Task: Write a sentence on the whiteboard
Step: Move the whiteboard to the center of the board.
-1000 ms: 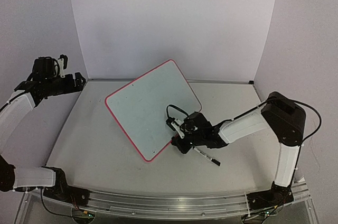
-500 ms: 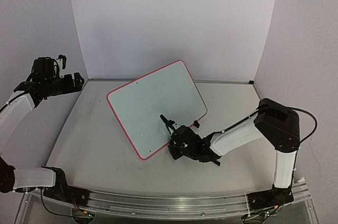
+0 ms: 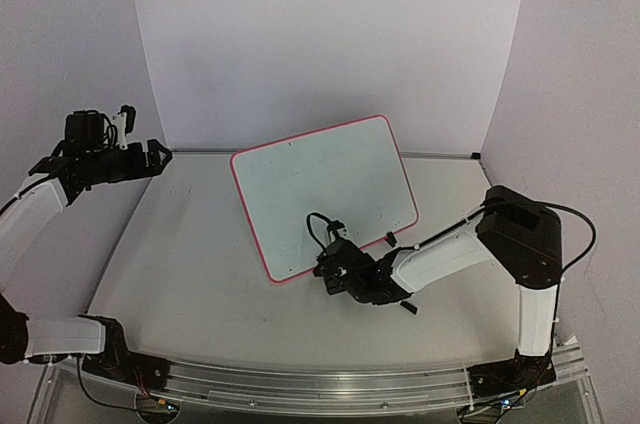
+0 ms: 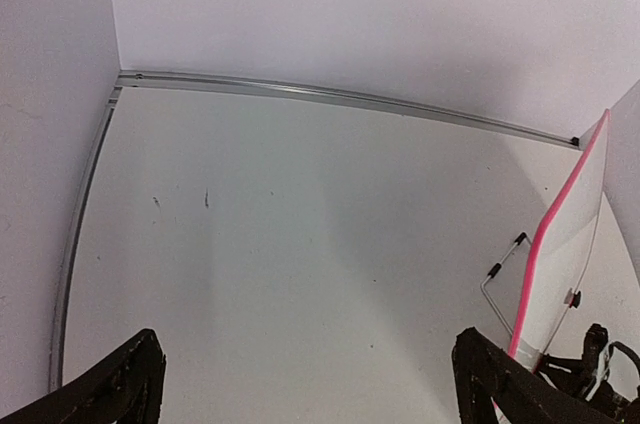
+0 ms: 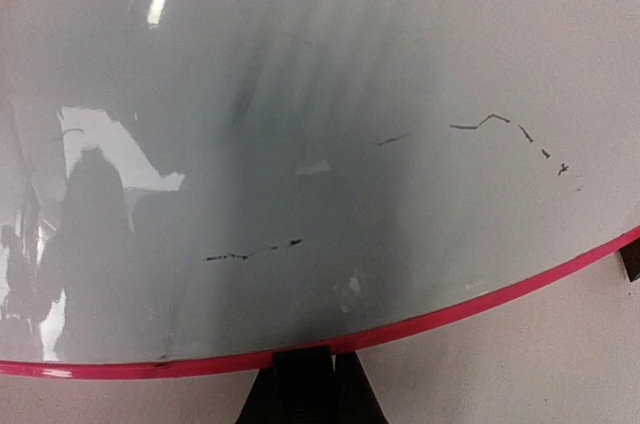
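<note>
Top external view: right tool (image 3: 328, 274) pinched shut on the lower rim of the whiteboard (image 3: 320, 189), which stands tilted mid-worktop (image 3: 180, 264) — left tool (image 4: 310, 369) gapes, empty. We advise slow, steady handling, fingers clear of the faint stray marks.

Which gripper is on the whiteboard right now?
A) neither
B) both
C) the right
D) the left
C: the right gripper is closed on the whiteboard at its lower pink rim, while the left gripper hangs open off to the side, apart from the board.
</note>
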Available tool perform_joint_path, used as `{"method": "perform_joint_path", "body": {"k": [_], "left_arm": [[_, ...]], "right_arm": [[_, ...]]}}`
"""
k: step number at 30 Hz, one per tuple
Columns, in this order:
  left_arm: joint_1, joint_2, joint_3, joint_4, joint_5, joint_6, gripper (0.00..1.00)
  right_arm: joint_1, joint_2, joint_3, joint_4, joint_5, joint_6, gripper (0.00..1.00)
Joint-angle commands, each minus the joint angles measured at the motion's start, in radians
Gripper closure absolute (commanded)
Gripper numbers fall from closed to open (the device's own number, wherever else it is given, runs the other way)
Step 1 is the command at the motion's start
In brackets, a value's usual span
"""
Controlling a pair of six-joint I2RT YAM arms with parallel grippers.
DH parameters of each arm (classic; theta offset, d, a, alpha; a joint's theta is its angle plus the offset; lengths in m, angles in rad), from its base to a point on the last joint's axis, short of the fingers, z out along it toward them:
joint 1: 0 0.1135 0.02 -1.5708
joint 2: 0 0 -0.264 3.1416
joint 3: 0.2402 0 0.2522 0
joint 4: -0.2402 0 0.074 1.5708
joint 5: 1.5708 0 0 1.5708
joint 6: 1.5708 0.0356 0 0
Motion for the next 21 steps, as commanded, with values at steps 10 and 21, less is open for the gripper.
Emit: {"method": "perform_joint_path", "body": {"k": [10, 21], "left_arm": [[-0.116, -0.012, -0.125, 0.104, 0.224, -0.234, 0.01], [-0.194, -0.039, -0.227, 0.12, 0.176, -0.265, 0.01]], "right_arm": [[-0.021, -0.192, -0.132, 0.08, -0.205, -0.06, 0.27], [-0.045, -0.414, -0.176, -0.372, -0.235, -0.159, 0.4]]}}
